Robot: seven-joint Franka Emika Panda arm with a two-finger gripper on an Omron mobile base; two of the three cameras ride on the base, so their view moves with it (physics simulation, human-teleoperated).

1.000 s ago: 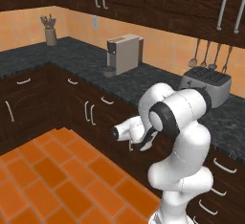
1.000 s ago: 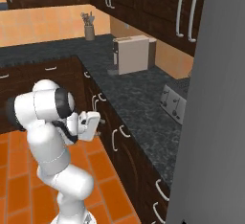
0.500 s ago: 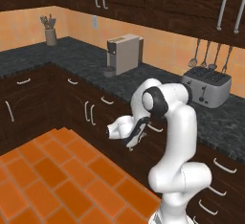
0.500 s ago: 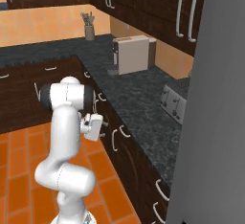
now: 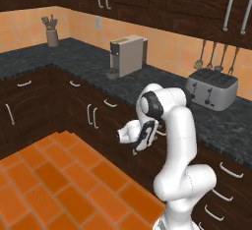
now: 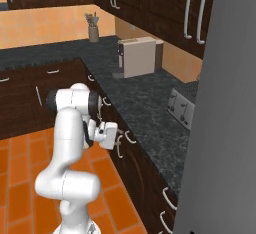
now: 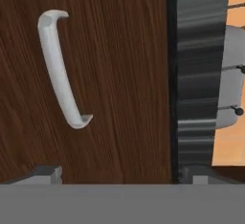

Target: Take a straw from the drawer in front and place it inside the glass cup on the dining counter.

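Drawer: dark wood front (image 7: 119, 74), closed, just under the black counter edge (image 7: 198, 74), near the toaster (image 5: 211, 89).
Handle: curved silver bar (image 7: 60, 70) on the drawer front; in the hand view its long axis runs almost top to bottom, ends bowed toward the front; in the right base view it shows as a small bar (image 6: 130, 137) lying along the cabinet run.
Gripper: (image 7: 119, 173) faces the drawer front, close to it, jaws spread wide, holding nothing; seen also at (image 5: 142, 138) and (image 6: 116, 137).
Handle to gripper: left of the gripper's centre line in the hand view, apart from both tips, not touched.
Arm: white, bent toward the cabinets (image 5: 93, 116) above the orange tile floor (image 5: 54, 185).
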